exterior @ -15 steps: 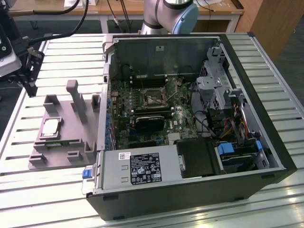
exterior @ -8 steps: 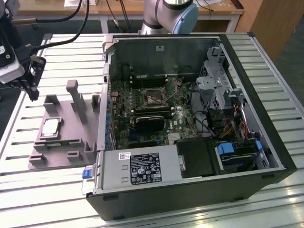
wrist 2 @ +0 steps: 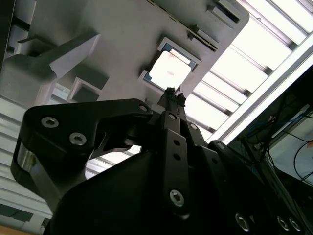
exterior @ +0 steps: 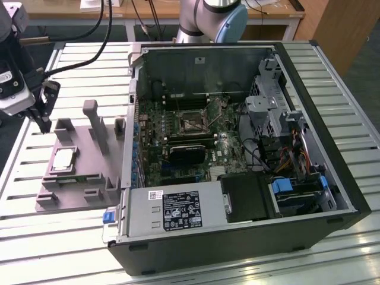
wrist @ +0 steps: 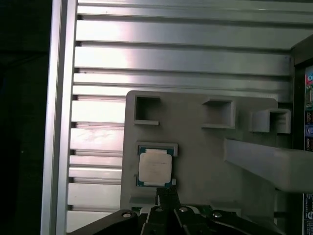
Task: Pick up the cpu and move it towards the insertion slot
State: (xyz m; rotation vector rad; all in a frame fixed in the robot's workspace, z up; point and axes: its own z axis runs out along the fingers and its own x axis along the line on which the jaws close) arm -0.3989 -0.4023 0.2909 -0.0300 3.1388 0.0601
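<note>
The claw point(exterior: 45, 124), its jaws drawn narrow and gripping nothing, hangs over one end of the grey fixture point(exterior: 89, 169) on the slatted worktop point(exterior: 47, 237). The cpu point(exterior: 63, 159) lies flat in a recess of that fixture, near the claw but untouched. The insertion slot point(exterior: 189, 122) sits inside the open computer case point(exterior: 237, 243) just beside the fixture.

Exterior view set high, angled down over computer case point(exterior: 202, 68) and grey fixture point(exterior: 89, 155), cpu point(wrist: 155, 168) seen nearer in both wrist views
</note>
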